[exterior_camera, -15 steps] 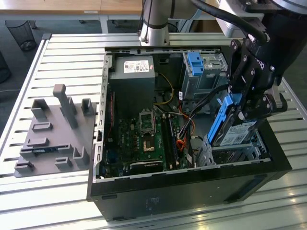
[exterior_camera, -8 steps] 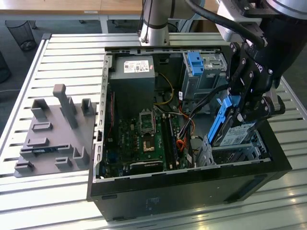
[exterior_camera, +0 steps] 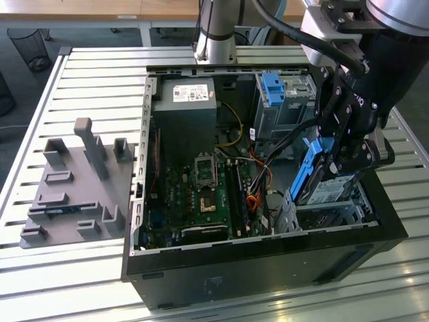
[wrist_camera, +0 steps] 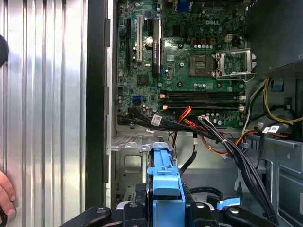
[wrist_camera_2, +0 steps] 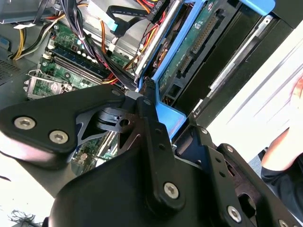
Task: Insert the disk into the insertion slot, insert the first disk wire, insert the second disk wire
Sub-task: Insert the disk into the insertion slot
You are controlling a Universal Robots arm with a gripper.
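My gripper is shut on the disk, a silver drive in a bright blue carrier. The disk hangs steeply tilted at the exterior view's right, its lower end down among the walls of the insertion slot, a low silver sheet-metal cage in the open computer case. In the second wrist view the black fingers clamp the blue carrier, with the disk's green circuit side beyond. The first wrist view shows the carrier over the perforated cage. Loose black and orange wires lie beside the slot.
A taller grey cage with a blue tab stands behind the slot. The motherboard and power supply occupy the case's other side. A grey fixture plate sits on the slatted table. A person's hand rests near the case.
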